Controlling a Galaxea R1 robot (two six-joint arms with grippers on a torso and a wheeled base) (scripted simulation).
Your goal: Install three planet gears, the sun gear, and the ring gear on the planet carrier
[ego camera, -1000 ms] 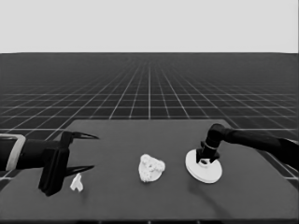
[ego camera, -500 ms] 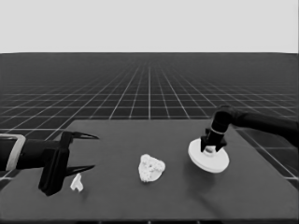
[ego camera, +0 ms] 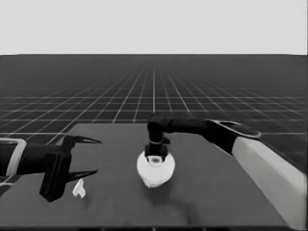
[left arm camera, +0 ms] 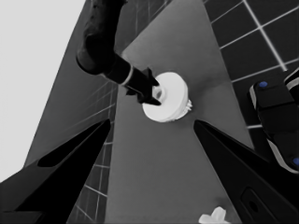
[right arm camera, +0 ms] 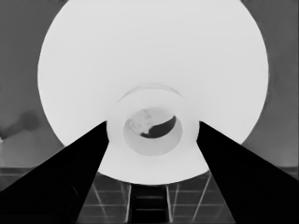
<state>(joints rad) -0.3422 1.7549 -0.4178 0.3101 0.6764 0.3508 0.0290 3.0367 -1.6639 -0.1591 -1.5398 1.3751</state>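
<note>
The larger round part (ego camera: pixel 155 169), the ring gear, sits at the middle of the table with my right gripper (ego camera: pixel 156 158) shut on its raised middle. In the right wrist view the fingers flank that hub (right arm camera: pixel 152 122), and a bit of a white part shows through the hole. The ring gear (left arm camera: pixel 168 95) covers the smaller round part, the planet carrier, which is hidden. A gear's toothed edge (left arm camera: pixel 188 106) peeks out from under its rim. I cannot tell whether the ring gear rests on the gears or hangs just above them. My left gripper (ego camera: pixel 98 157) waits open over the table's left end.
A thin white piece (ego camera: pixel 79 189) lies on the table under the left gripper's fingers, not held; it also shows in the left wrist view (left arm camera: pixel 213 217). Dark machinery with blue lights (left arm camera: pixel 275 121) stands past the table's edge. The right arm's pale part (ego camera: pixel 269 168) fills the lower right.
My right gripper has carried the larger round part leftwards from the table's right side to the middle, over the smaller round part and its gears. The left arm has not moved.
</note>
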